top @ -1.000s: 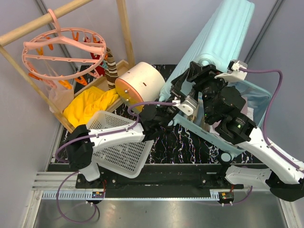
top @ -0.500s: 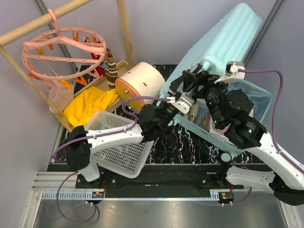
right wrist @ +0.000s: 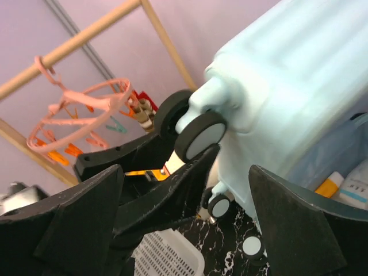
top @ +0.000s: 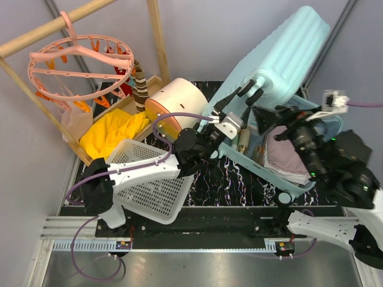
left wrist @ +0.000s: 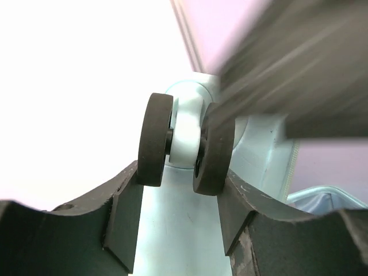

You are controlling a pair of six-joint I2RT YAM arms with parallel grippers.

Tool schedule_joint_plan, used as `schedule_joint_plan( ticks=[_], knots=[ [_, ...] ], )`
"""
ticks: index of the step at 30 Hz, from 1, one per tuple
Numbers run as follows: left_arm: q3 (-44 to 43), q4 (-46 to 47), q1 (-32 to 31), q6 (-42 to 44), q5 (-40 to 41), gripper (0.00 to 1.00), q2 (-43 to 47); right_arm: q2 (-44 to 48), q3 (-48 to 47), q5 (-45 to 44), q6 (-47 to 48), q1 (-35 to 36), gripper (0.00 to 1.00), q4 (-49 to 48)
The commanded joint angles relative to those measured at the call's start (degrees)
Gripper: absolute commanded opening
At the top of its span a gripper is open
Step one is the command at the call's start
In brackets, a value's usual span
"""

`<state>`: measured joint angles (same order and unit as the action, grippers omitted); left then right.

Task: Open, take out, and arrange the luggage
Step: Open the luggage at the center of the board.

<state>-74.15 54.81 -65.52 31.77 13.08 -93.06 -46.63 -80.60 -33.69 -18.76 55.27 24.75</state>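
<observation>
The pale mint-blue luggage lies open at the right. Its ribbed lid is raised and leans back. Its base lies on the table with folded clothes inside. My left gripper reaches up to the lid's lower corner. In the left wrist view its fingertips sit on either side of the black double wheel and touch its outer faces. My right gripper is open and empty, just right of that corner. In the right wrist view the wheel and the lid are ahead.
A white perforated basket lies tilted under my left arm. A cream-and-orange round box stands beside the luggage. Yellow cloth, a pink round peg hanger and a wooden rack fill the back left. Small bottles lie in the base.
My right gripper has pulled back to the right, off the lid. The lid is about where it was. My left gripper has stayed on the wheel.
</observation>
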Motion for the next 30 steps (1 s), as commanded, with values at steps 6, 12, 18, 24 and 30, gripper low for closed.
schedule_joint_plan(
  ticks=[6, 12, 18, 24, 30],
  knots=[
    [-2.76, 0.12, 4.43, -4.61, 8.71, 0.0, 1.65, -5.04, -15.29, -5.66, 4.26, 0.55, 1.0, 11.54],
    [0.14, 0.57, 6.36, -7.77, 8.54, 0.0, 4.19, -7.32, -16.69, -8.85, 7.33, 0.55, 1.0, 10.84],
    [1.81, 0.57, 7.42, -9.44, 9.59, 0.0, 6.13, -21.46, -35.18, 3.74, 12.79, -2.6, 1.0, 16.19],
    [2.52, -3.2, 8.91, -11.47, 9.6, 0.0, 7.71, -37.48, -57.63, 21.57, 7.69, -19.76, 1.0, 25.44],
    [3.48, -5.5, 11.11, -12.6, 9.07, 0.0, 9.12, -42.48, -65.38, 37.65, 0.87, -42.12, 1.0, 26.04]
  ],
)
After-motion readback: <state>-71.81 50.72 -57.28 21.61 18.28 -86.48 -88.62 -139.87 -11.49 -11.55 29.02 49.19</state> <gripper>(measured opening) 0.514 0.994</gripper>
